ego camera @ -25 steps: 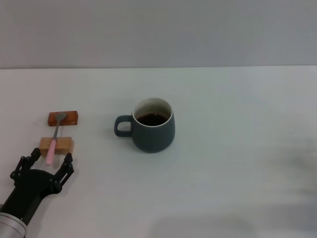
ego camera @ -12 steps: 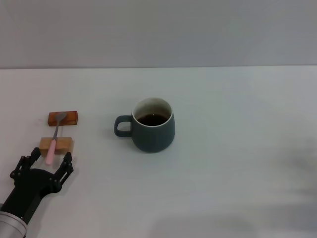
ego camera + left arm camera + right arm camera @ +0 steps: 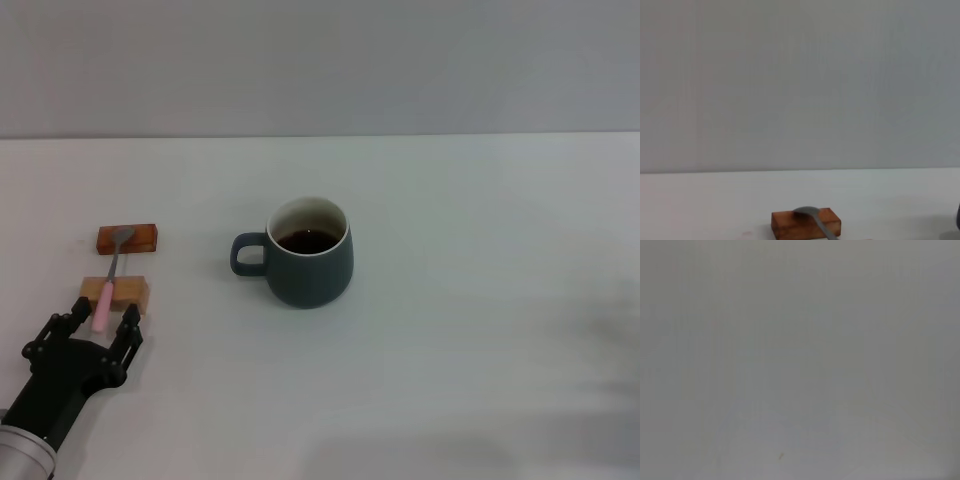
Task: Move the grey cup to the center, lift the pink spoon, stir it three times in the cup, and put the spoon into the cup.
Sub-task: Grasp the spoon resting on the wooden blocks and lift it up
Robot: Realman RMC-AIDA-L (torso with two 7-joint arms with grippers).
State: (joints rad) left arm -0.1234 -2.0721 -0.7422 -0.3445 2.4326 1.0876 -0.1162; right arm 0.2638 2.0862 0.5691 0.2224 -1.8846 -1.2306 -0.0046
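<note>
The grey cup [image 3: 310,262] stands near the middle of the table with dark liquid inside and its handle pointing toward my left side. The pink spoon [image 3: 108,283] lies across two small wooden blocks. Its grey bowl rests on the darker block [image 3: 127,238] and its pink handle on the paler block [image 3: 115,293]. My left gripper [image 3: 100,326] is low at the near left, open, with one finger on each side of the handle's near end. In the left wrist view the darker block [image 3: 806,223] shows with the spoon bowl [image 3: 807,212] on it. The right gripper is out of view.
The white table [image 3: 480,330] stretches wide to the right of the cup. A grey wall [image 3: 320,60] rises behind its far edge. The right wrist view holds only a plain grey surface.
My left gripper has stayed in place by the spoon's handle end, and its fingers have drawn closer together around it. Cup, spoon and blocks have not moved.
</note>
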